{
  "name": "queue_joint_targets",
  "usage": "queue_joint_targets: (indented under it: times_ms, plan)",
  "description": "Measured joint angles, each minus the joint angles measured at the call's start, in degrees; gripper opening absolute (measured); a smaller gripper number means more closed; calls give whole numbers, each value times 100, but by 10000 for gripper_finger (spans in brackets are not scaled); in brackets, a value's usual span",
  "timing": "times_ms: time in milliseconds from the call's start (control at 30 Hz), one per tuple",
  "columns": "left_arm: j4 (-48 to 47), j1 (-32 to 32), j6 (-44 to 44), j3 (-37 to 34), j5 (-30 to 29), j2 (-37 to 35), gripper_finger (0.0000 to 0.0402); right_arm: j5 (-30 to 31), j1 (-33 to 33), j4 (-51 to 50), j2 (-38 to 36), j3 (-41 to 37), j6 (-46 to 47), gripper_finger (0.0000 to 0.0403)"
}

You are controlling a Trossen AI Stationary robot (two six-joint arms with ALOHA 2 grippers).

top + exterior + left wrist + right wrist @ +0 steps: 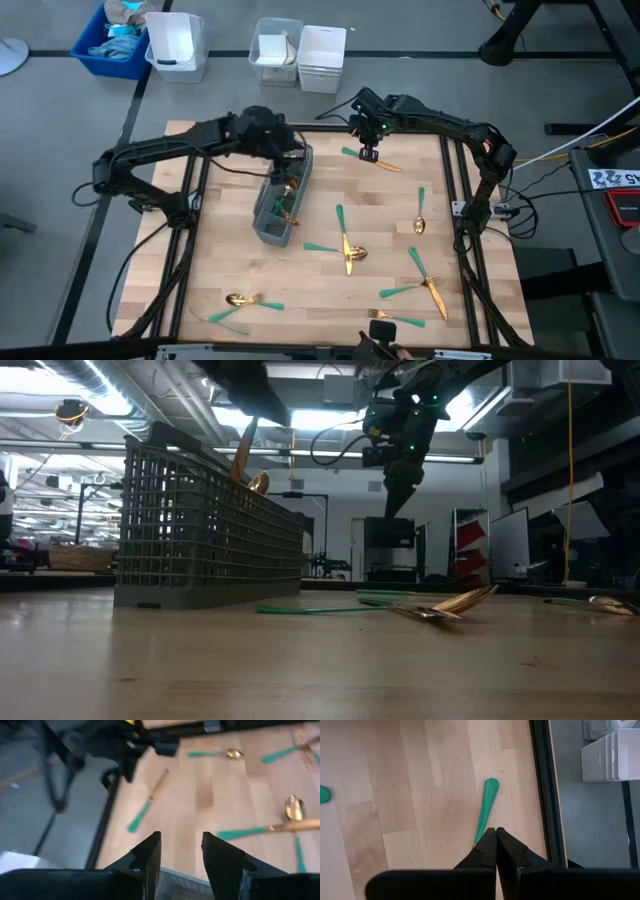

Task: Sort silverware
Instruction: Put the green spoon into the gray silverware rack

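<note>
The grey mesh caddy stands left of the table's middle, with gold-headed pieces standing in it. My left gripper is open above the caddy's far end and touches nothing. My right gripper is shut and empty. It hangs well above a teal-handled, gold-headed piece that lies flat near the far edge. Several more teal-handled pieces lie scattered over the right and near parts of the table.
A spoon lies toward the right edge, a crossed knife and fork near the right front, a spoon and another piece near the left front, and a fork at the near edge. White and blue bins stand on the floor beyond the table.
</note>
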Motion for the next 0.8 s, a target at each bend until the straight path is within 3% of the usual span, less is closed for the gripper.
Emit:
queue_joint_targets:
  times_ms: [300, 800]
  plan:
    - [-2457, -17, 454, 1208, 42, 1208, 131, -6, 0, -7, 0, 2, 260, 3]
    - [-2888, -17, 512, 1347, 366, 1588, 131, -6, 0, -9, 0, 2, 265, 3]
